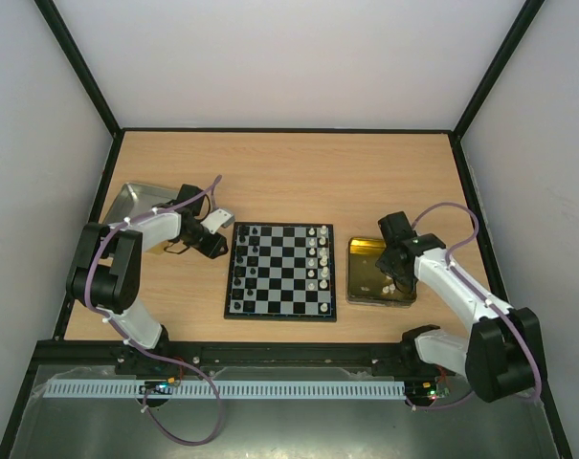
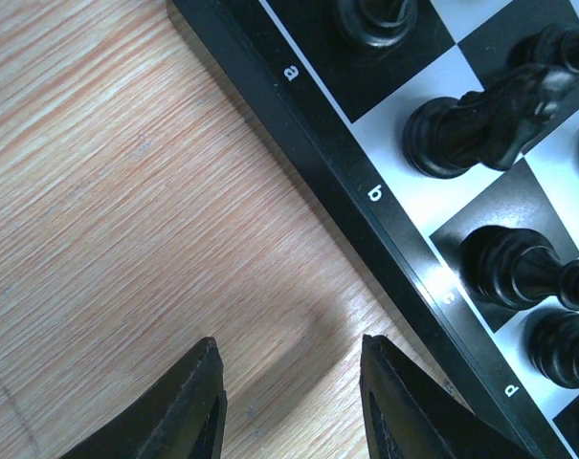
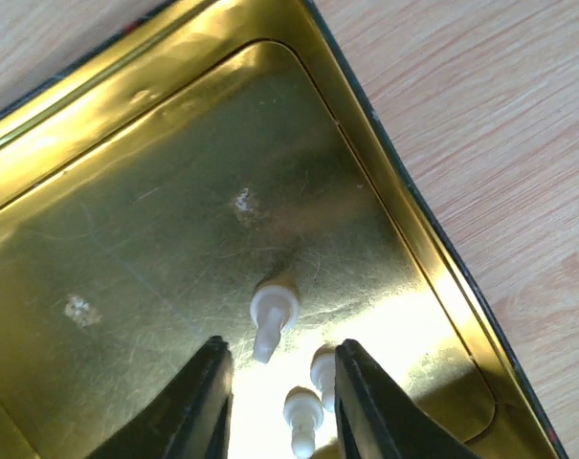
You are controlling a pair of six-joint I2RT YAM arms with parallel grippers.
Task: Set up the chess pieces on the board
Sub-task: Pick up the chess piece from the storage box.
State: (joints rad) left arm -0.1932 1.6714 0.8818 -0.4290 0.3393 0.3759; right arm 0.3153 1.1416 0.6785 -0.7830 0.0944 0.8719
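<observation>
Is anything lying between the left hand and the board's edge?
No. The left wrist view shows only bare wooden table between the left hand and the board, at its black rim. The black pieces stand past that rim, on the squares.

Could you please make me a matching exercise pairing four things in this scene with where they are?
1 left gripper
2 right gripper
3 silver tray
4 black pieces

A on the board
B above white pieces in the gold tray
C over bare table beside the board
D at the table's left edge

Pairs: 1-C, 2-B, 3-D, 4-A
</observation>
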